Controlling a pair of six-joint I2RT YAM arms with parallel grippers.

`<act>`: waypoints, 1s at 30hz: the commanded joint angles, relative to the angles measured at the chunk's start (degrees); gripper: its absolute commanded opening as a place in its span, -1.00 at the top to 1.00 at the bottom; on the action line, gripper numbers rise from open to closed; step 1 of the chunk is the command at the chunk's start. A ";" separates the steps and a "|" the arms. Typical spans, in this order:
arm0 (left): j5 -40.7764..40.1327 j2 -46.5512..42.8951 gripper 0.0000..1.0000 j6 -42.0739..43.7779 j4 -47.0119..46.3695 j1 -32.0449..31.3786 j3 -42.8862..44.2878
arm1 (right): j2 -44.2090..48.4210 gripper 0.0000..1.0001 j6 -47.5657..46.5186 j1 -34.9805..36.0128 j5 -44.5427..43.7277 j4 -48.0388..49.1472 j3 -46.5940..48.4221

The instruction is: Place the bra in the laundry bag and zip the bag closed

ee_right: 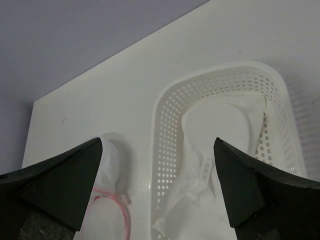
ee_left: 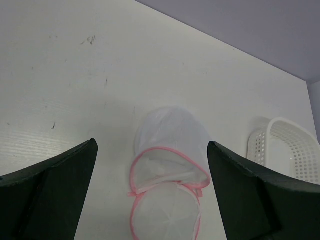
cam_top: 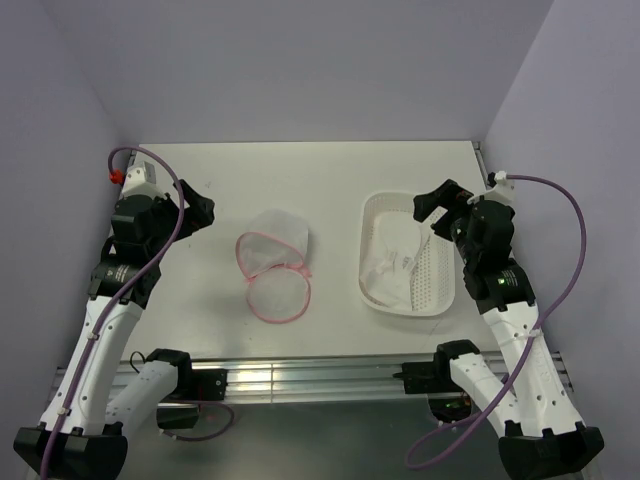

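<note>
The bra (cam_top: 393, 262) lies crumpled in the basket (cam_top: 437, 268), apart from the laundry bag (cam_top: 275, 262). Judged light and limp; a bunched cup edge is best pinched. Left pincer (cam_top: 200, 208) and right pincer (cam_top: 432, 212) are seen open, empty.

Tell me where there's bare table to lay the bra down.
Bare table runs along its far edge behind the laundry bag and the basket. A narrower strip lies between those two, another in front of the bag. Crowded: the basket, filled by the bra, with the right end effector by its far right corner.
</note>
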State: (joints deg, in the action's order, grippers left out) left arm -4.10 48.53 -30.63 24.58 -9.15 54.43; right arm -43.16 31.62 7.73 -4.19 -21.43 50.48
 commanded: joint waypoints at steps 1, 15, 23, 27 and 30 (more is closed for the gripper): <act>1.11 -0.72 -0.98 1.19 -2.34 0.18 0.15 | -0.08 -1.00 -1.03 -0.17 -1.44 -0.19 2.69; 1.37 -0.63 -0.99 1.01 -2.43 0.18 0.32 | -3.77 -1.00 -1.47 -0.08 1.43 -6.17 3.93; 1.46 -0.81 -0.99 0.93 -2.43 0.18 0.15 | -6.41 -1.00 1.25 4.84 4.90 -5.20 -5.12; 1.99 -0.46 -0.99 0.84 -2.34 0.18 0.32 | -6.33 -0.96 2.57 8.26 2.71 -5.46 -8.19; 2.25 -0.46 -0.99 0.84 -2.43 0.18 0.23 | -6.59 -0.93 3.36 10.02 0.50 -5.55 -10.13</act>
State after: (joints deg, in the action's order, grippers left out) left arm -3.11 48.53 -30.63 24.47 -9.15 54.43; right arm -50.17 33.65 16.10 -0.82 -27.77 41.63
